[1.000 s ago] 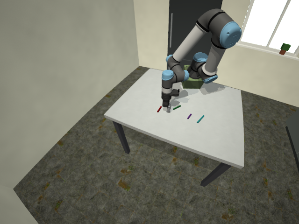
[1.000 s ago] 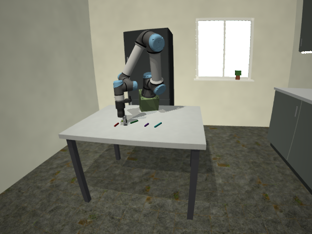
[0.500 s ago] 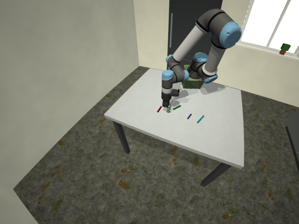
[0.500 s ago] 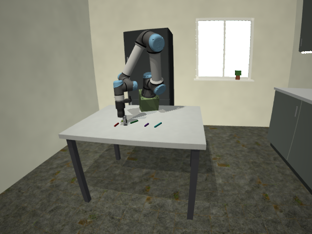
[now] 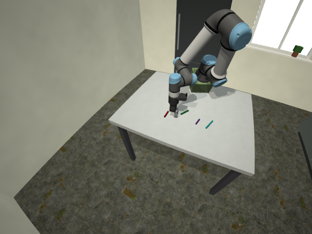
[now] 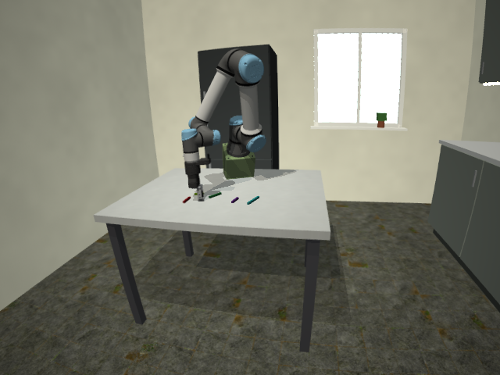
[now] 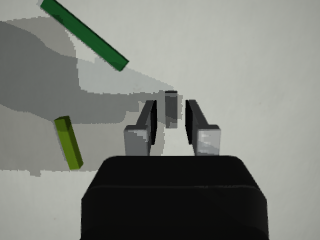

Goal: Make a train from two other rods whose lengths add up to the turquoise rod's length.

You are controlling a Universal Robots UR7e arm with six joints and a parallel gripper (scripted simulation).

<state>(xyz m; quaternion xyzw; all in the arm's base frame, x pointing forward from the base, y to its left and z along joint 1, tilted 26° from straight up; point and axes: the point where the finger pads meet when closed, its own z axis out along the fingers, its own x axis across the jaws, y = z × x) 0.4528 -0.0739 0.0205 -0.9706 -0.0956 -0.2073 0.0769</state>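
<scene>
Fingers of the gripper (image 7: pixel 171 125) stand partly open around the grey rod (image 7: pixel 171 107), which lies flat between them with a gap on each side, so nothing is gripped. In the wrist view the green rod (image 7: pixel 84 34) lies at ten o'clock from the gripper and the lime rod (image 7: pixel 68 142) at nine o'clock. On the white table (image 5: pixel 214 141) the red rod (image 5: pixel 166 114) lies just left, the purple rod (image 5: pixel 197 121) and turquoise rod (image 5: pixel 209 124) well right.
</scene>
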